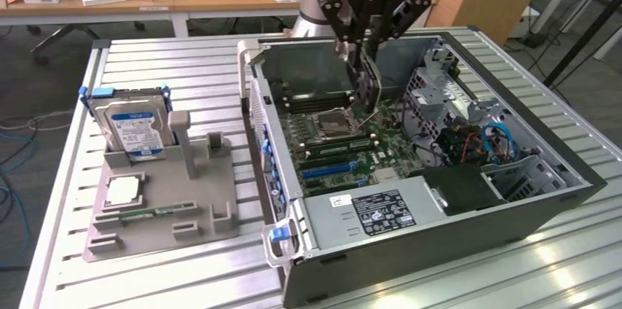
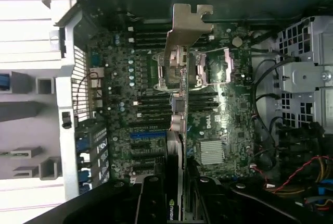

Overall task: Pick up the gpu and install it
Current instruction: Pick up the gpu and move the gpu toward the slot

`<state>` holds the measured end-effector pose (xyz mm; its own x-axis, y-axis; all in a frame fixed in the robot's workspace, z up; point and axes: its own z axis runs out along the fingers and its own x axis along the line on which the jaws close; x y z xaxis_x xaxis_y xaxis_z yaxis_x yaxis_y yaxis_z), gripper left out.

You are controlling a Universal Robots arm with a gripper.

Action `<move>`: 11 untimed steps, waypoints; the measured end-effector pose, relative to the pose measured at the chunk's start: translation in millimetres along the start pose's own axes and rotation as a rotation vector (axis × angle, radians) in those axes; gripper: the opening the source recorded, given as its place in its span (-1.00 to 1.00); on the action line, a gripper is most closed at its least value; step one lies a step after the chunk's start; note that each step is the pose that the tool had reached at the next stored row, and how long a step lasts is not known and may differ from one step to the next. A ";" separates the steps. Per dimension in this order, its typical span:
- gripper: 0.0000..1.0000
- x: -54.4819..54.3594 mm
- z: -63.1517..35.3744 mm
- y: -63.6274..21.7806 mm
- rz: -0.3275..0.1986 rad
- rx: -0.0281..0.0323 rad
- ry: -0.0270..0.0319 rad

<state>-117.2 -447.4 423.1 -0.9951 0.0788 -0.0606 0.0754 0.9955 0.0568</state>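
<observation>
While the open computer case (image 1: 544, 200) lies on its side on the slatted metal tabletop (image 1: 175, 61), the exterior view has the gripper (image 1: 365, 60) lowered into the case's upper half. It is closed partway around the gpu (image 1: 368, 94), clamping the thin card by its long top edge. The card hangs upright and edge-on, its long lower edge facing down at the motherboard (image 1: 340, 152), close to the processor socket (image 1: 336, 121). It sits in no slot; the blue slots (image 1: 331, 169) lie nearer the labelled power supply (image 1: 384, 210), apart from the card. On the exterior view's left, well away from the case, a grey fixture (image 1: 209, 210) carries a blue-labelled hard drive (image 1: 134, 128) standing upright and a narrow green memory stick (image 1: 156, 213) lying flat

In the wrist view the camera looks down on the gpu's long top edge. The gripper (image 2: 179, 195) has its black fingers (image 2: 151, 198) pressed to either side of the card. The pale metal end bracket (image 2: 186, 26) is the far end of the card, hanging over the region of the processor socket and the dark memory slots. The motherboard (image 2: 234, 109) spreads out behind the card, with a small silver heat sink (image 2: 210, 151) just beside the card's line and a blue slot (image 2: 148, 135) on its other side. How high the bracket hangs above the board cannot be told
</observation>
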 end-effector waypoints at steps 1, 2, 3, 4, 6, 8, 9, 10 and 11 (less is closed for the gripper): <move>-0.48 -4.5 0.3 0.3 0.000 -0.0006 0.0001; -0.48 -9.0 0.6 0.7 0.000 -0.0010 0.0002; -0.48 -13.3 0.9 1.0 0.000 -0.0013 0.0002; -0.48 -16.9 1.1 1.3 0.000 -0.0015 0.0003; -0.48 -19.5 1.3 1.4 0.000 -0.0015 0.0003; -0.48 -19.5 1.3 1.4 0.000 -0.0015 0.0002; -0.48 -19.5 1.3 1.4 0.000 -0.0014 0.0002; -0.48 -19.5 1.3 1.5 0.000 -0.0015 0.0002; -0.48 -19.5 1.3 1.5 0.000 -0.0014 0.0002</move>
<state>-97.7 -447.4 423.1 -0.9951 0.0788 -0.0603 0.0753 0.9955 0.0583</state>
